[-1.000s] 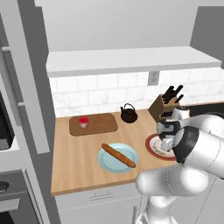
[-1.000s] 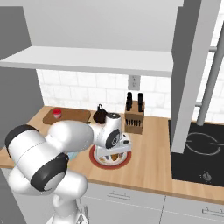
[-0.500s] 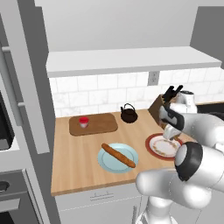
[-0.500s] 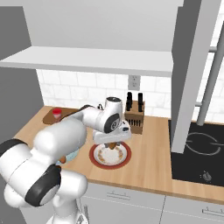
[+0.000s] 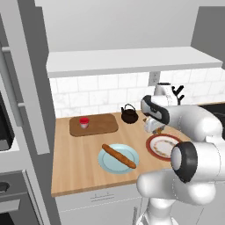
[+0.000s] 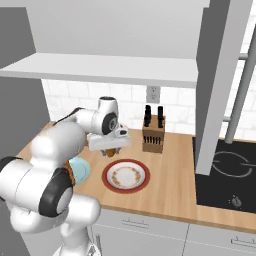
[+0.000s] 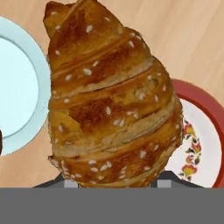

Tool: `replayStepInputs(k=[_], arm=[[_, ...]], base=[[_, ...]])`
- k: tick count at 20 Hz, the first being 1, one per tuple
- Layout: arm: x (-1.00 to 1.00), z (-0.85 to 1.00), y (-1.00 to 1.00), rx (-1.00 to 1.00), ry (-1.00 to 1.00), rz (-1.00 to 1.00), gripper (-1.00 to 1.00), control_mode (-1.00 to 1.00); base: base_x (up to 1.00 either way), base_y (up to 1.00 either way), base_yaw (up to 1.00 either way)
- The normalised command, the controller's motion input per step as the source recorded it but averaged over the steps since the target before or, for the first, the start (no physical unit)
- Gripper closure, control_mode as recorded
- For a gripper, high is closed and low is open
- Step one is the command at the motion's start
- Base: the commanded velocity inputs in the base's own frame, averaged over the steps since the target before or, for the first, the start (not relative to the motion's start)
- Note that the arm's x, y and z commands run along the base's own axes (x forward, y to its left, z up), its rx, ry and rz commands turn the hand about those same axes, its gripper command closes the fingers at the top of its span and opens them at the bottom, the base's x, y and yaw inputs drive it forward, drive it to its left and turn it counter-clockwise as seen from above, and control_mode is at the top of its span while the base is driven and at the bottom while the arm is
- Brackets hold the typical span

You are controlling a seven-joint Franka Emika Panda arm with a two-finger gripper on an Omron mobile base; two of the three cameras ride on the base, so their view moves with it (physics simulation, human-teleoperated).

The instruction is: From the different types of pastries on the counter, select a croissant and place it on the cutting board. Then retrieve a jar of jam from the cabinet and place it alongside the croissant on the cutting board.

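Lifting the croissant (image 7: 111, 100) clear of the red-rimmed plate (image 5: 164, 146) is what has just happened: a second ago the gripper (image 5: 154, 127) was down low over that plate, and now it hangs above the worktop (image 5: 79, 162) with the pastry pinched in its jaws. In the hand view the croissant sits right in front of the camera, so the jaws are closed on its near end. The plate it came from lies off to one side below the jaws, bare now, and the light-blue plate (image 5: 117, 158) with the baguette (image 5: 118, 155) lies below on the other side.

My read is that the pick is done and the carry is next. The cutting board (image 5: 94, 125) is well apart from the jaws, past the black teapot (image 5: 129, 114), and the jar of jam (image 5: 83, 122) is already sitting on it.

Hard to make out: the finger tips themselves are buried behind the pastry, so how deep the grip goes isn't clear. In the right base view the arm's bulk covers the board, the teapot and most of the blue plate.
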Motion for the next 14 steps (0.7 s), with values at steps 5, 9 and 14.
replayStepInputs(k=[5, 9, 14], arm=[[0.03, 0.05, 0.83, 0.00, 0.04, 0.00, 1.00, -1.00], [0.00, 0.05, 0.89, 0.00, 0.00, 0.00, 1.00, -1.00], [0.39, 0.00, 0.74, -0.01, 0.00, 0.00, 1.00, -1.00]], base=[[0.00, 0.00, 0.00], [0.00, 0.00, 0.00], [0.00, 0.00, 0.00]])
